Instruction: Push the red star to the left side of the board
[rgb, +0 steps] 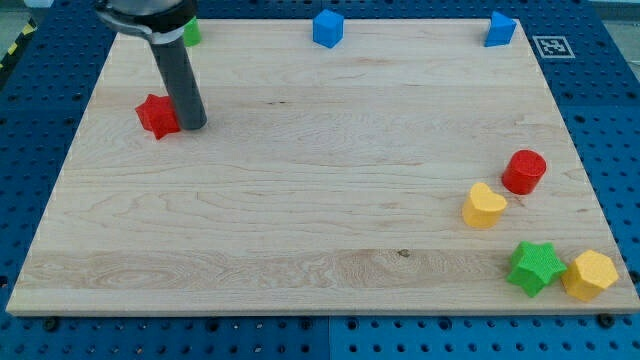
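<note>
The red star (156, 115) lies near the board's left edge, in the upper left part of the view. My tip (193, 126) stands right against the star's right side, touching it or nearly so. The dark rod rises from there toward the view's top left. The wooden board (300, 200) fills most of the view.
A green block (191, 32) sits at the top edge, partly hidden behind the rod. A blue cube (327, 28) and another blue block (500, 29) sit along the top. A red cylinder (524, 171), yellow heart (483, 205), green star (535, 267) and yellow hexagon (590, 275) lie at the lower right.
</note>
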